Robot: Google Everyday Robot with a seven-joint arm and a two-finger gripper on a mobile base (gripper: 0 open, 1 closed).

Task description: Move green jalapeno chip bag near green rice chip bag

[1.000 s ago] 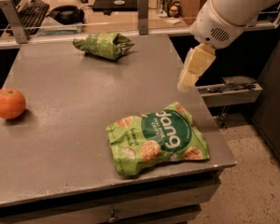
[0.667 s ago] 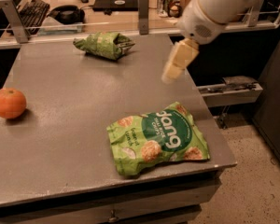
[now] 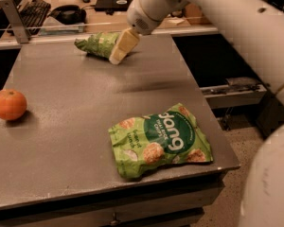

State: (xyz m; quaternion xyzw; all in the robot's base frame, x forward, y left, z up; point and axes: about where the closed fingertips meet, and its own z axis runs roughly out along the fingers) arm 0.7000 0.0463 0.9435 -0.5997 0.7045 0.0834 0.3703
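Matt table (image 3: 75,126); glossy jalapeno bag (image 3: 95,44); smooth plastic claw (image 3: 116,57) beside it.

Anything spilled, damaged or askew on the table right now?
Nothing spilled. The green jalapeno chip bag is crumpled at the far edge, the gripper at its right end. The green rice chip bag lies flat, skewed, near the front right corner.

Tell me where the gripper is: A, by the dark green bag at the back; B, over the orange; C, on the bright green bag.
A: the gripper is at the right end of the dark green bag at the back of the table, far from the orange and the bright green bag.
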